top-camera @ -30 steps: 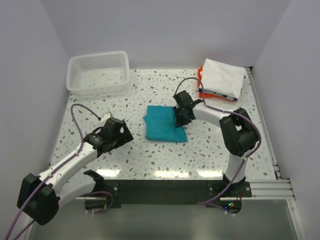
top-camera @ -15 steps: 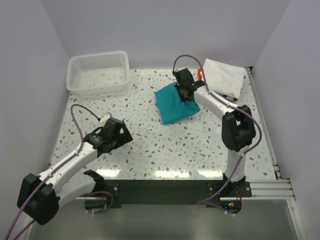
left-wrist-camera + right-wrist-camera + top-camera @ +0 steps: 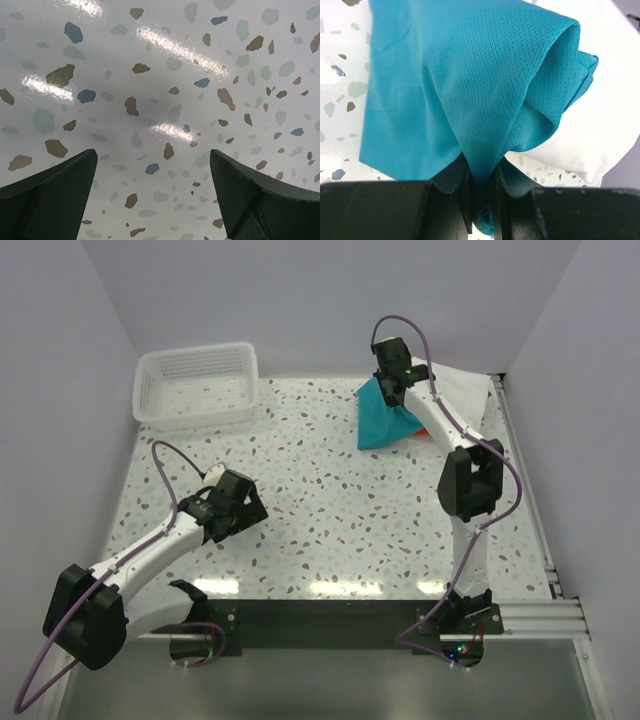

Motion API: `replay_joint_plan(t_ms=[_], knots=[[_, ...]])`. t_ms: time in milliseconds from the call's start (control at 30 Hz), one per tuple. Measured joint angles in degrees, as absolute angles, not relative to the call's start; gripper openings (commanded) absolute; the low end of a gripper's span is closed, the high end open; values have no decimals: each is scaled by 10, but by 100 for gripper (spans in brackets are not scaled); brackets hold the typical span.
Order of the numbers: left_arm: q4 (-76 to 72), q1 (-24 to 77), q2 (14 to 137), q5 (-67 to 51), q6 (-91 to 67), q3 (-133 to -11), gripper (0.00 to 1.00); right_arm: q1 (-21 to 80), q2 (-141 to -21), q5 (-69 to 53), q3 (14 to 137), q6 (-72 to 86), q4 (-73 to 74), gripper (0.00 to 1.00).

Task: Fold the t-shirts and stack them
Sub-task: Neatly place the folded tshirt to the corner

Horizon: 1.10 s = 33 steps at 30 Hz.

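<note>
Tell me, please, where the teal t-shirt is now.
In the top external view, the teal t-shirt hangs pinched in the right gripper at the far right of the table, just left of the white t-shirt.

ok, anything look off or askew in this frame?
Yes: the teal mesh t-shirt dangles bunched from the right gripper, pinched at one edge, its fold sagging open next to the folded white t-shirt at the far right. The white slatted plastic basket sits upright; nothing looks spilled.
</note>
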<state>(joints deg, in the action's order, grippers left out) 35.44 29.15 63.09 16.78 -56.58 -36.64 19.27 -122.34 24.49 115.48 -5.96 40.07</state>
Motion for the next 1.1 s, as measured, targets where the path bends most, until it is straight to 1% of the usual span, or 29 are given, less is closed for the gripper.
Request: replay_joint_plan(t_ms=[267, 567, 767, 1100], knots=[[353, 291, 643, 168, -566, -374, 100, 186, -1237, 236, 1240, -78, 449, 0], [350, 290, 644, 167, -565, -374, 100, 157, -1237, 195, 1332, -86, 484, 0], [348, 290, 644, 165, -565, -375, 100, 131, -1237, 156, 1340, -84, 503, 0], [335, 290, 662, 151, -564, -386, 100, 74, -1233, 55, 1351, -60, 528, 0]])
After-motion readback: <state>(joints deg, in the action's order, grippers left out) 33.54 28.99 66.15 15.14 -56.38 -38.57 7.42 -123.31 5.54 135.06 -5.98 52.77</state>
